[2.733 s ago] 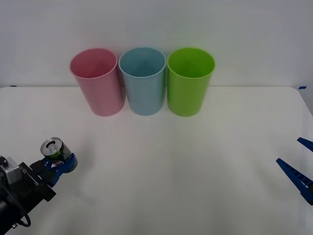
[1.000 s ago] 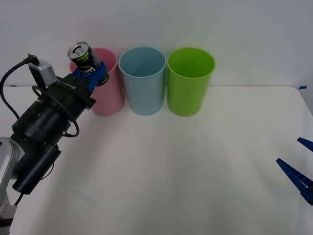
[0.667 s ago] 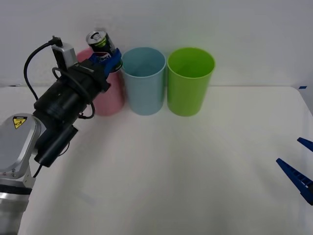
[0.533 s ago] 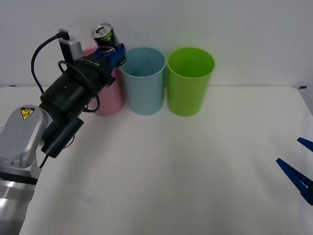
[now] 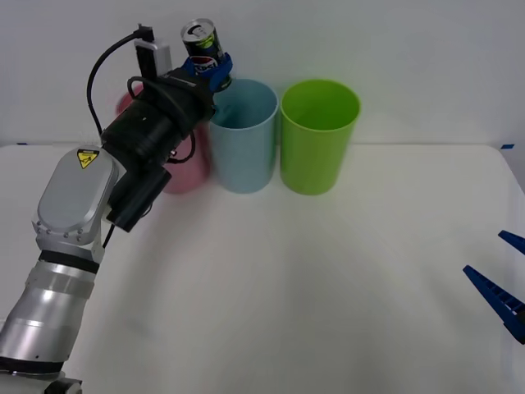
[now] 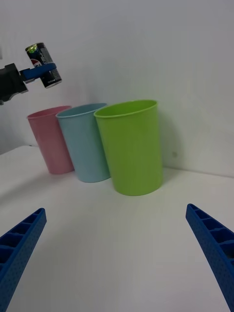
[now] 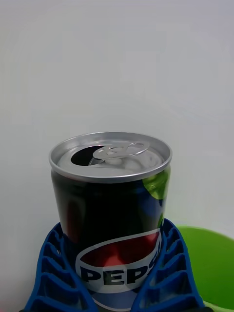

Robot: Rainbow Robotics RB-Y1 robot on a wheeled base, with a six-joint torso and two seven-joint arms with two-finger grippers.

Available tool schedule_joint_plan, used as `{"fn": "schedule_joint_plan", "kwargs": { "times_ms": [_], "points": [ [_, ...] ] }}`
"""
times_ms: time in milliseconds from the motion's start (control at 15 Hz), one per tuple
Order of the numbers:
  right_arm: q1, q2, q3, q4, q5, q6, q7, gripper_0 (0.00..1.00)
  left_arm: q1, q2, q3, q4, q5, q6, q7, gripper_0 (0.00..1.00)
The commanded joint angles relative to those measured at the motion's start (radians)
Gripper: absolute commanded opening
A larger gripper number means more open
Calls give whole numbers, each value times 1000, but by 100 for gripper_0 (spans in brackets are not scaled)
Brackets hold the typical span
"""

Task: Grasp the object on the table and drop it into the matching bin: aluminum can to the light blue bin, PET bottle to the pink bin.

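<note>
- Left gripper (image 5: 209, 70): I see its blue fingers (image 7: 53, 263) clamped round the lower body of the can (image 5: 202, 41), which is upright, tab opened, raised above the near-left rim of the light blue bin (image 5: 243, 135).
- Left arm: stretched forward and up across the pink bin (image 5: 182, 172), hiding most of it.
- Green bin (image 5: 318, 135): just beside the blue one.
- Right gripper (image 6: 117, 253): fingers spread wide, raised over the table (image 5: 312, 279), well apart from the bins.

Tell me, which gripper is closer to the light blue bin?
The left gripper: it holds the Pepsi can just above the light blue bin, over its rim. The right gripper sits open and far off.
</note>
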Motion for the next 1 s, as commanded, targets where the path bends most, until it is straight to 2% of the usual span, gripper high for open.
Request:
{"fn": "schedule_joint_plan", "kwargs": {
  "times_ms": [67,467,1000],
  "points": [
    [0,0,0,0,0,0,0,100,-45,-19,0,38,-39,17,0,0],
    [0,0,0,0,0,0,0,100,-162,-26,9,159,-91,46,-9,0],
    [0,0,0,0,0,0,0,100,-165,-26,14,167,-105,46,-6,1]
  ]
}}
